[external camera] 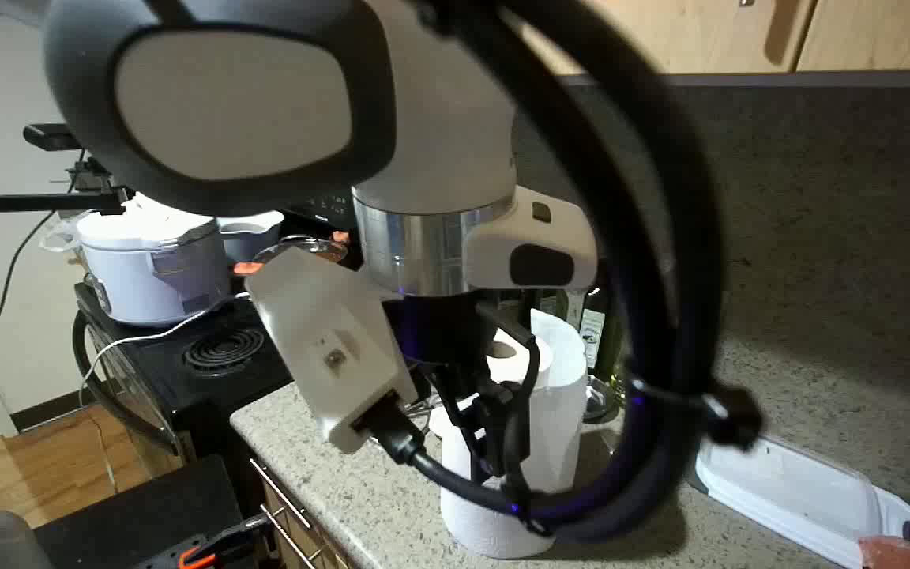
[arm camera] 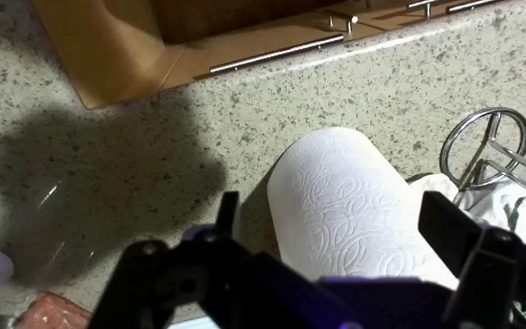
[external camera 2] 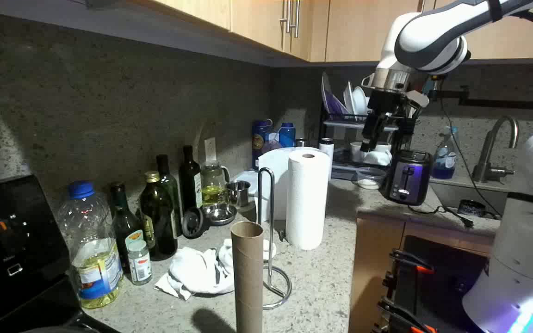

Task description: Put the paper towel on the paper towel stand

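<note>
The paper towel is a tall white roll standing upright on the counter, with a loose sheet hanging off it. It shows in both exterior views point(external camera: 494, 518) point(external camera 2: 307, 199) and in the wrist view point(arm camera: 349, 205). The chrome paper towel stand point(external camera 2: 271, 208), a wire loop on a ring base, stands apart from the roll; its ring shows at the right of the wrist view point(arm camera: 445, 151). My gripper point(arm camera: 333, 210) is open, its fingers spread to either side of the roll in the picture. In an exterior view the gripper point(external camera 2: 368, 144) appears beside and above the roll's top, apart from it.
A brown cardboard tube point(external camera 2: 248, 277) stands upright near the stand. A crumpled white cloth point(external camera 2: 201, 273) lies beside the stand's base. Several bottles point(external camera 2: 158, 217) line the wall. A toaster point(external camera 2: 407, 178) stands beyond the roll. A clear plastic container point(external camera: 787, 490) lies on the counter.
</note>
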### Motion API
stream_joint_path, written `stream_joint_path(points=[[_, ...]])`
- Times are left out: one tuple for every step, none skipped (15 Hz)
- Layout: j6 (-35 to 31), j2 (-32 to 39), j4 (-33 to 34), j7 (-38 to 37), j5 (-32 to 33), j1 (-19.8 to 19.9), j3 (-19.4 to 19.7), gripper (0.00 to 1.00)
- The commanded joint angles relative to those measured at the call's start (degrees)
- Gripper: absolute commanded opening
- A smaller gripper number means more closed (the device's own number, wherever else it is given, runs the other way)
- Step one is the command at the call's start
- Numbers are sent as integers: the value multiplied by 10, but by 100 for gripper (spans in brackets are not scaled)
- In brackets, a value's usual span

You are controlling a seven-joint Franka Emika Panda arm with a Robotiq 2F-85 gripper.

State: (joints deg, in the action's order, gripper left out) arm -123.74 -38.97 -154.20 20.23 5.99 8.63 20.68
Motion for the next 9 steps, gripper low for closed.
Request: stream_joint_path(points=[[1,2,1,6,-7,9,-9,100],[-1,5,4,12,-11,3,-7,100],[-4,7,8,17,-15,-2,-6,100],[-7,11,13,22,-18,-9,-6,100],[-9,14,18,30,-20,-15,-7,100],[-12,20,24,40,-24,-24,-7,100],[-16,25,29,50,-25,-32,-7,100],[-21,31,35,62,-31,-45,-6,100],[-26,38,41,75,-36,-58,-6,100]])
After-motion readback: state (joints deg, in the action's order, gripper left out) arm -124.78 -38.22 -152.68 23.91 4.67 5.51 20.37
